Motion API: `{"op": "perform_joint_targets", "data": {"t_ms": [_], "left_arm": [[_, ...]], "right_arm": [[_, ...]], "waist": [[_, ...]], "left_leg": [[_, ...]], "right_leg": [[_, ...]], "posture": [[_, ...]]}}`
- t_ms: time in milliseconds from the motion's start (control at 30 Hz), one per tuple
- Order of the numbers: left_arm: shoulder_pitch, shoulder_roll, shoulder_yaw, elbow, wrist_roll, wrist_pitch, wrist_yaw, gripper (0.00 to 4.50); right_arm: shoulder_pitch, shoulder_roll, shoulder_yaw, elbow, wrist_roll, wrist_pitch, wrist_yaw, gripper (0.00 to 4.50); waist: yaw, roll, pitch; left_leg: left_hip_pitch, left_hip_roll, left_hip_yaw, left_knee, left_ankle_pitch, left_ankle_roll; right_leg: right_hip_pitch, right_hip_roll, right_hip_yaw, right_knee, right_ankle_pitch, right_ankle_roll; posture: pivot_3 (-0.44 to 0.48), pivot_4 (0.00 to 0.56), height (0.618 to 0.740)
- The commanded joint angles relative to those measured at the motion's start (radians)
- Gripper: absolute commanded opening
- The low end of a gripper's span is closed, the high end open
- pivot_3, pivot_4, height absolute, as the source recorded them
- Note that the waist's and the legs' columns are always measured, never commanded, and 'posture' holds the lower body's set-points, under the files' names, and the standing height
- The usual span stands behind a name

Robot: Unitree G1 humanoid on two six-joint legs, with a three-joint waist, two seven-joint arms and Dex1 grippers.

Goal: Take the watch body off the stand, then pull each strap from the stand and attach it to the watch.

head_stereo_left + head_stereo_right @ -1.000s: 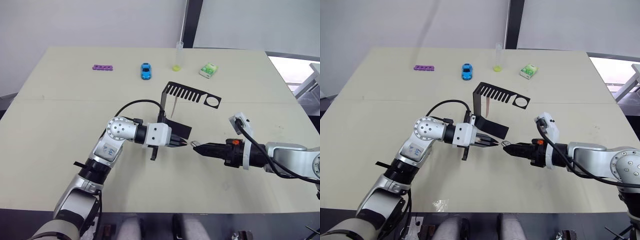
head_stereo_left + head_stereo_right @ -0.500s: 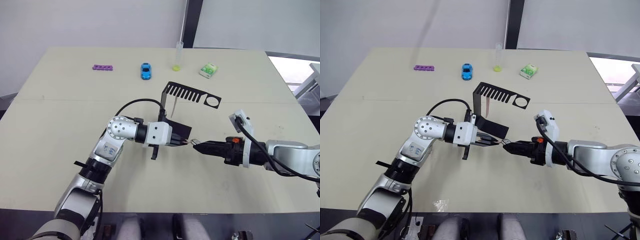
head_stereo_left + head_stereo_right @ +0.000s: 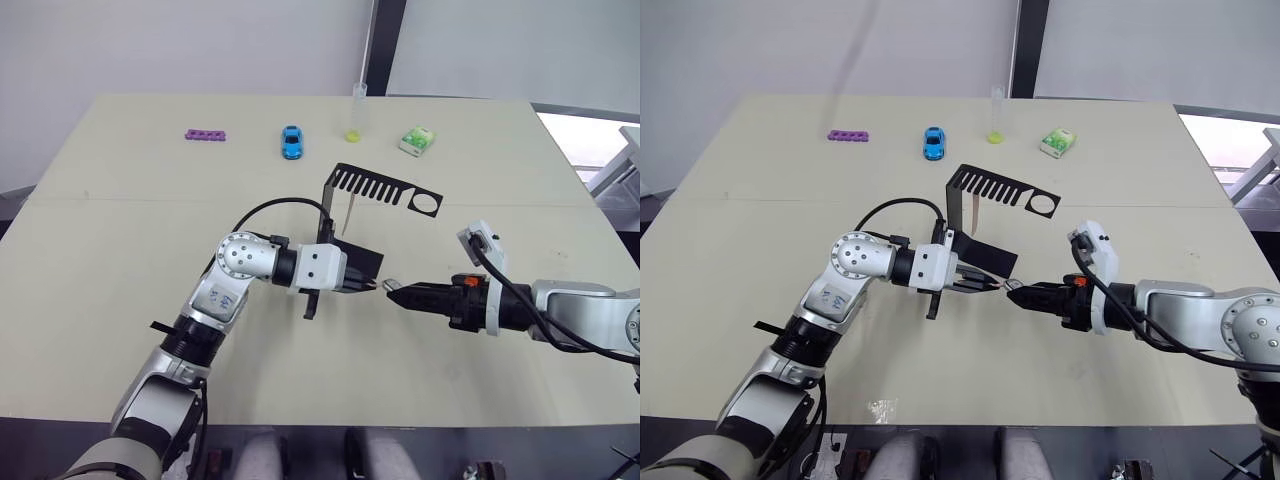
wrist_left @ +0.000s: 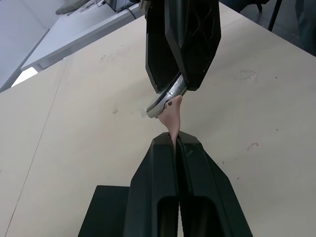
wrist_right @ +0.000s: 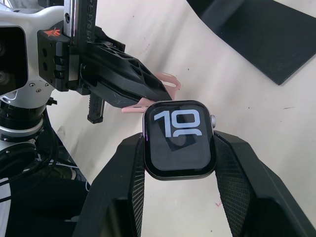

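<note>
Your right end effector [image 5: 178, 163] is clamped on the watch body [image 5: 179, 138], held above the counter [image 3: 120, 250] in front of the stand [image 3: 352, 215]. Your left end effector [image 4: 176, 139] pinches one pink strap [image 4: 171, 118], its tip touching the watch edge. Second strap [image 3: 978, 214] hangs from the stand's comb arm

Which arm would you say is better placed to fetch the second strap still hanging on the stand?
Probably the left, once free: its tool sits beside the stand, while the right tool holds the watch body.
</note>
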Motion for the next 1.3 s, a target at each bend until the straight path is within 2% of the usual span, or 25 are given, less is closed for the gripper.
{"op": "perform_joint_targets", "data": {"t_ms": [33, 967, 1300], "left_arm": [[-0.041, -0.045, -0.022, -0.032, -0.011, -0.010, 0.029, 0.00], [-0.053, -0.049, -0.019, -0.006, 0.007, -0.020, 0.040, 0.00], [-0.041, -0.052, -0.024, -0.028, -0.002, -0.003, 0.035, 0.00]], "right_arm": [[-0.010, 0.013, 0.024, -0.066, 0.049, 0.003, 0.031, 1.52], [-0.018, 0.003, 0.024, -0.069, 0.060, 0.006, 0.042, 1.52], [-0.021, 0.017, 0.020, -0.043, 0.011, -0.014, 0.017, 1.52]], "waist": [[0.000, 0.000, 0.000], [0.000, 0.000, 0.000], [0.000, 0.000, 0.000]], "left_leg": [[0.000, 0.000, 0.000, 0.000, 0.000, 0.000], [0.000, 0.000, 0.000, 0.000, 0.000, 0.000], [0.000, 0.000, 0.000, 0.000, 0.000, 0.000]], "right_leg": [[0.000, 0.000, 0.000, 0.000, 0.000, 0.000], [0.000, 0.000, 0.000, 0.000, 0.000, 0.000], [0.000, 0.000, 0.000, 0.000, 0.000, 0.000]], "posture": [[0.000, 0.150, 0.740], [0.000, 0.150, 0.740], [0.000, 0.150, 0.740]]}}
